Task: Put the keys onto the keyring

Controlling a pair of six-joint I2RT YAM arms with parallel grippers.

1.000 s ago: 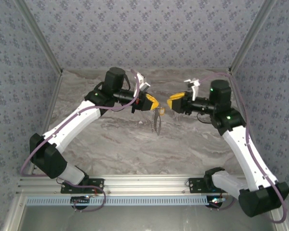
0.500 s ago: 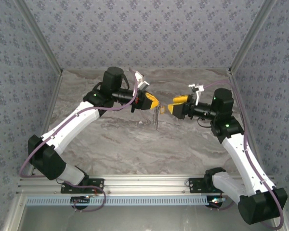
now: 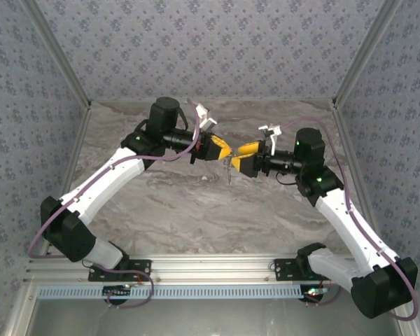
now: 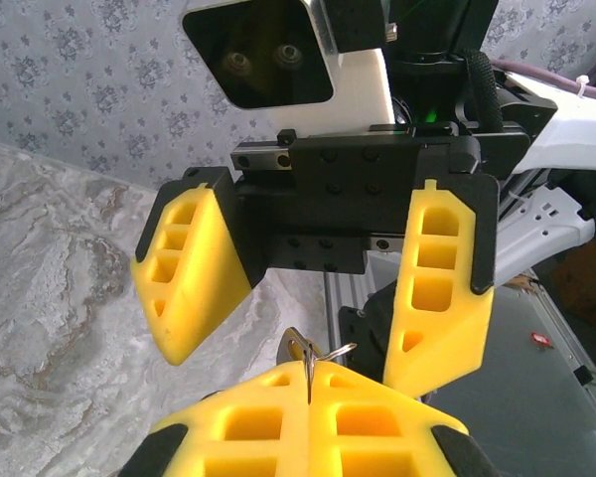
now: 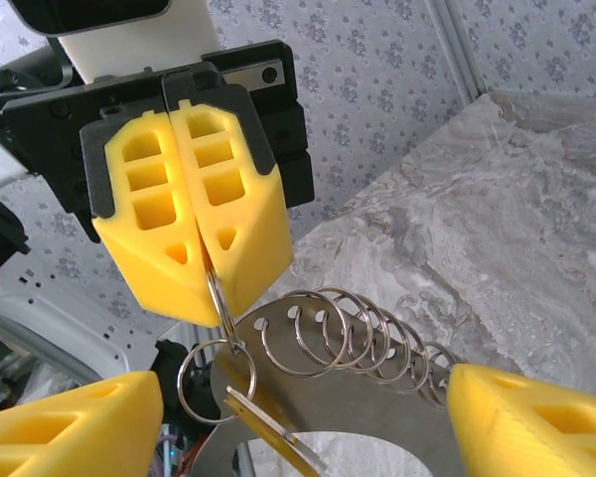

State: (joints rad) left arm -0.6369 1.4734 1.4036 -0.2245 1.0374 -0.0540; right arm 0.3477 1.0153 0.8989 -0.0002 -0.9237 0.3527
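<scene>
My left gripper (image 3: 225, 151) is held above the table, shut on the top of the keyring (image 3: 228, 172), which hangs below it. In the right wrist view the left gripper (image 5: 211, 270) pinches a thin link of the keyring (image 5: 397, 402), a grey metal loop with a hollow centre and several split rings along its edge. A small split ring (image 5: 215, 383) and the brass key (image 5: 274, 438), seen edge-on, hang from the same link. My right gripper (image 3: 236, 160) is open, with one of its fingers (image 4: 193, 270) on each side of the hanging keyring. The metal edge (image 4: 307, 363) sticks out of my left fingertips.
The marbled grey table (image 3: 196, 210) lies below both raised arms. Patterned walls (image 3: 210, 49) close off the back and sides. An aluminium rail (image 3: 210, 269) runs along the near edge by the arm bases.
My right gripper has travelled left a short way until its open fingers flank the hanging keyring. The left gripper has held almost still with the keyring.
</scene>
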